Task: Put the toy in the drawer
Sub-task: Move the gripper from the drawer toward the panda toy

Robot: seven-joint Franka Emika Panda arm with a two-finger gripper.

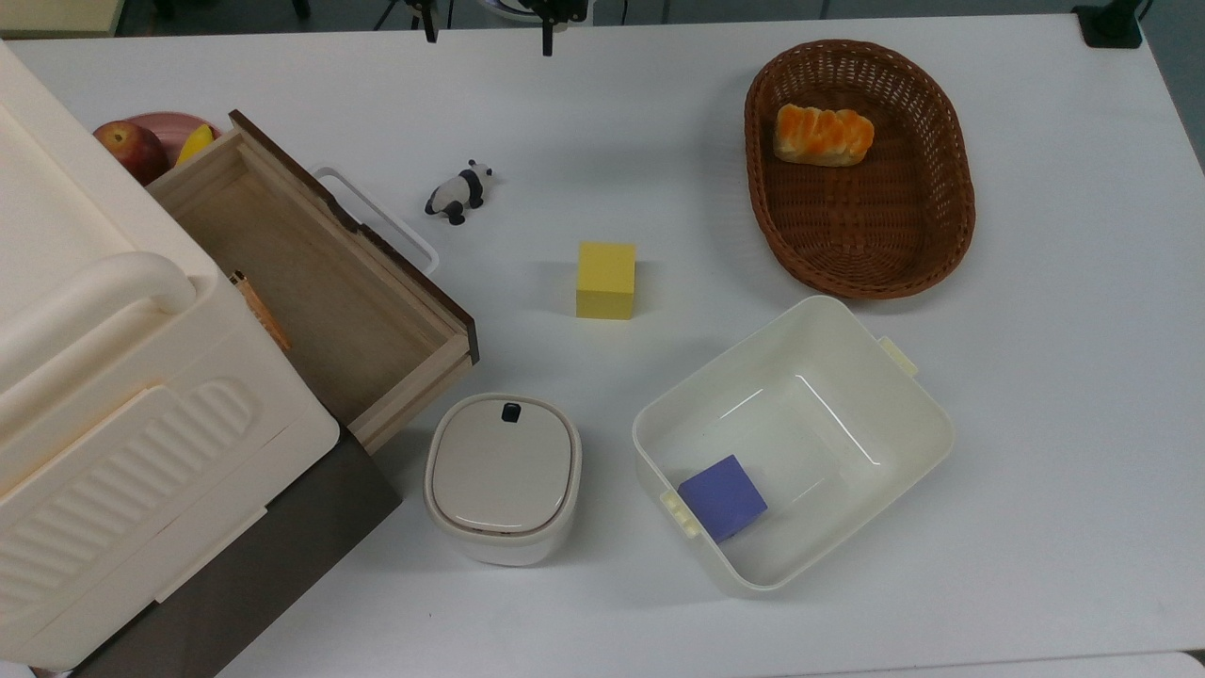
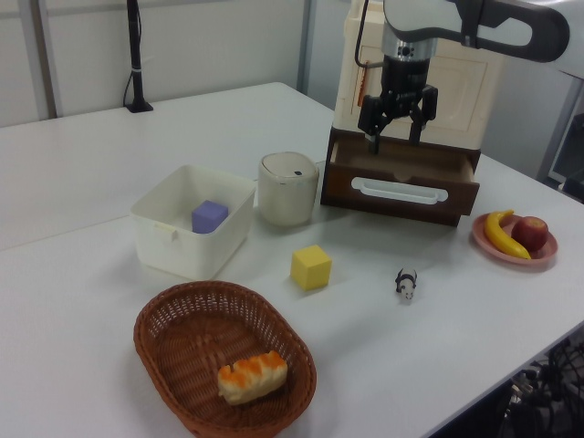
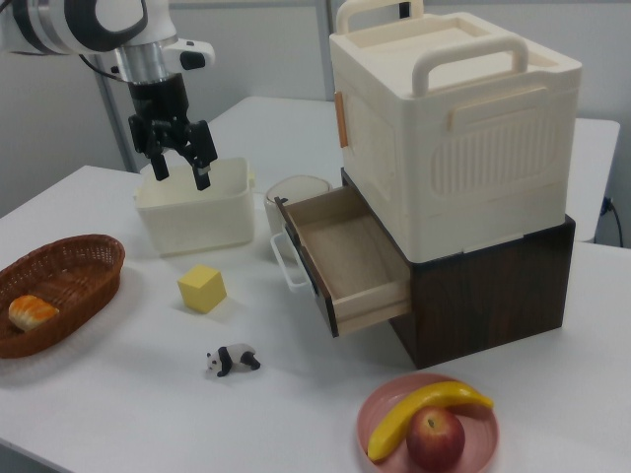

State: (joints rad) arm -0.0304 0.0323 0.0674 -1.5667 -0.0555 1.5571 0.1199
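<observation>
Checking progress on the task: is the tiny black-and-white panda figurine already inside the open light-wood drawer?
No, the tiny black-and-white panda figurine stands on the white table, outside the open light-wood drawer.

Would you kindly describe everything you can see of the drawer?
The drawer is pulled open from the dark wooden base under the cream cabinet. It is a shallow rectangular tray of light wood with a dark brown front and a white loop handle. Its floor looks bare. It hangs level above the table, apart from the panda toy and the round lidded container.
</observation>
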